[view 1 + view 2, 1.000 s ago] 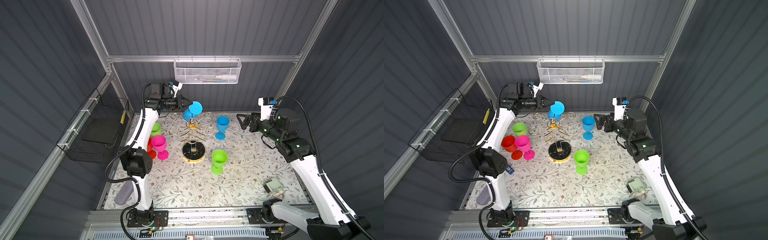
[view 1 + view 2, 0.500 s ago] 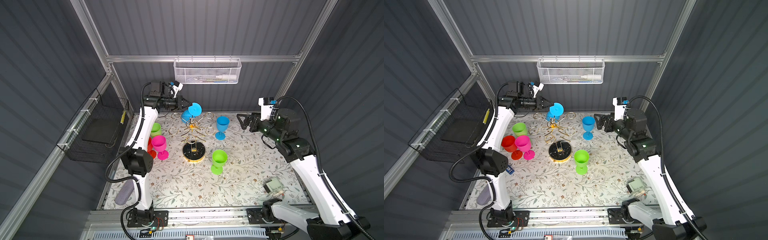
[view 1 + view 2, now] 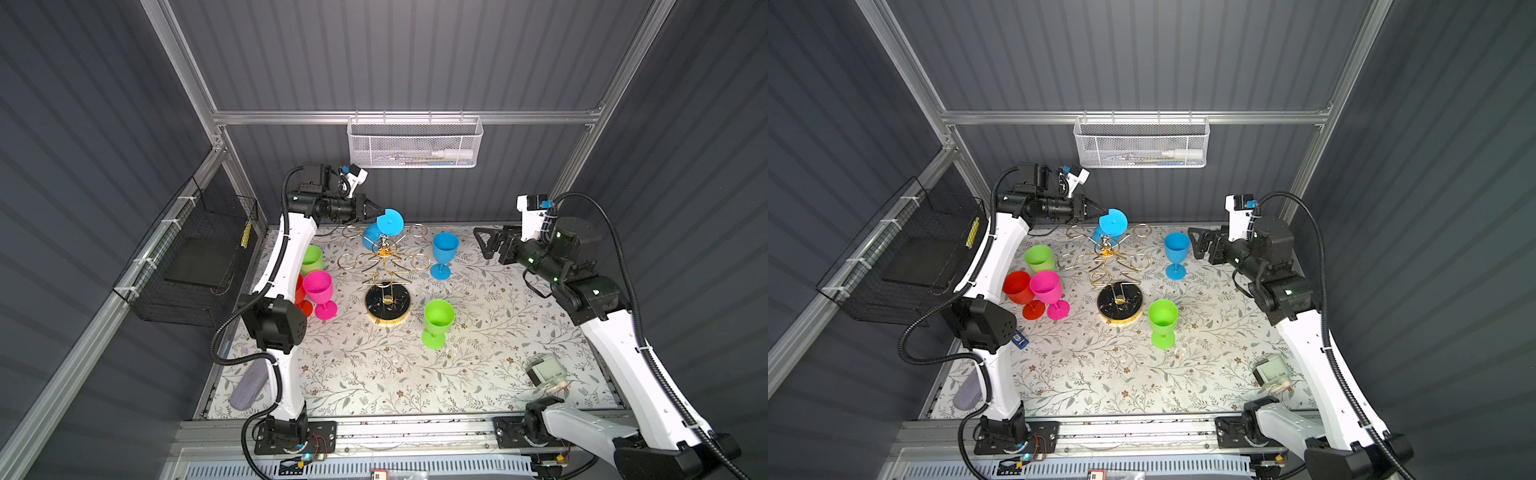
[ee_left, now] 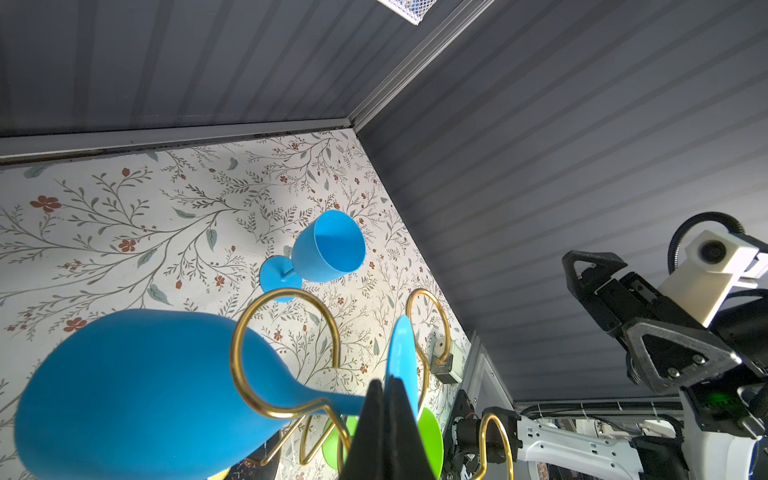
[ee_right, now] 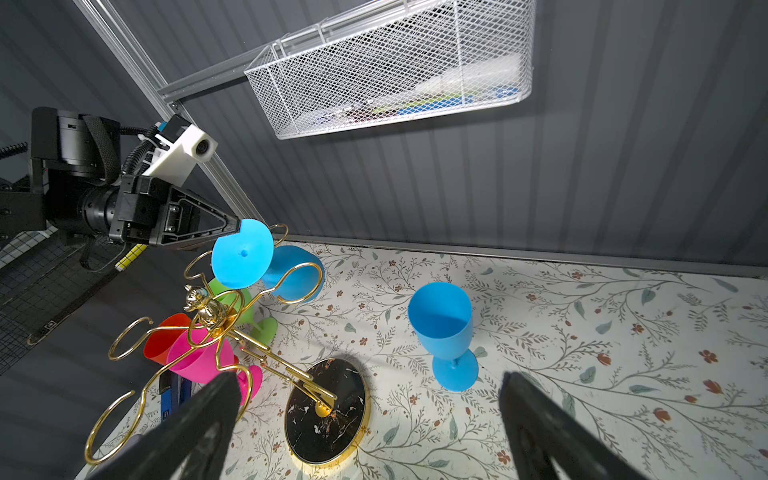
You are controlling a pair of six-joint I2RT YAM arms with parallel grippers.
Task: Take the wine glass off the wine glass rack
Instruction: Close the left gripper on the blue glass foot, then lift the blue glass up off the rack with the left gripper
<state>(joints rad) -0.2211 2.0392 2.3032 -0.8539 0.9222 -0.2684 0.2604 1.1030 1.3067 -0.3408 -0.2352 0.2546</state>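
The left gripper (image 3: 375, 212) pinched the flat foot of the blue glass (image 3: 390, 222), which hung upside down on the rack (image 3: 387, 302). The right gripper (image 3: 482, 243) was spread wide, well apart from it.

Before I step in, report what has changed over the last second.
The left gripper, shut on the foot of the hanging blue wine glass, edged slightly down in both top views, glass with it; its stem remains in a ring of the wine glass rack. The open right gripper, standing blue wine glass and pink wine glass stayed put.
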